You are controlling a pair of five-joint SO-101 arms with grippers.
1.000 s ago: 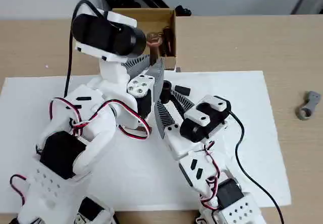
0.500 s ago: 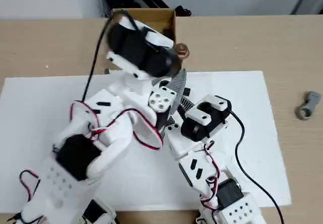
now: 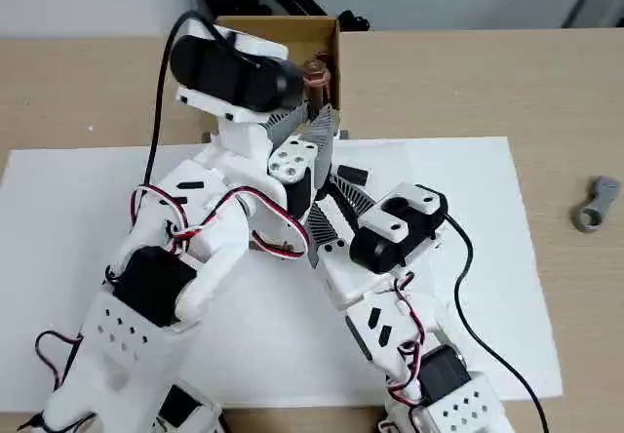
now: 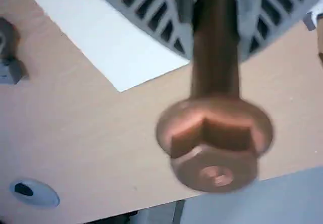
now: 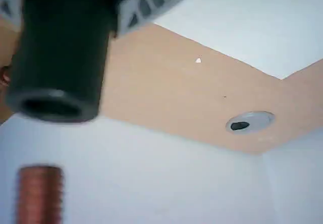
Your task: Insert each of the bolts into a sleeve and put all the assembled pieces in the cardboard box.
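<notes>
Swung out and back within the last second: from beside the open brown cardboard box (image 3: 283,33), out past its right wall over the wooden desk (image 3: 487,82), and now back with the left tool (image 3: 310,121) at that same wall. Clamped in it by the shank, a copper flanged hex bolt (image 4: 214,133), head outward, just above the box's right rim, with no sleeve on it. No shift meanwhile at the right tool (image 3: 331,214), closed around a black cylindrical sleeve (image 5: 60,57) low over the white paper sheet (image 3: 468,257), open bore facing outward. Judging from this, no insertion yet, only a hunt for alignment, with bolt and sleeve near each other but apart. Beyond the sleeve, a copper threaded end (image 5: 40,193), owner hard to tell. Tight quarters in the middle, both arms crossed close and the box wall right beside the bolt head. Open room rightward across paper and desk, apart from a small black piece (image 3: 351,175) near the tools and a grey metal fitting (image 3: 597,204) far right.
</notes>
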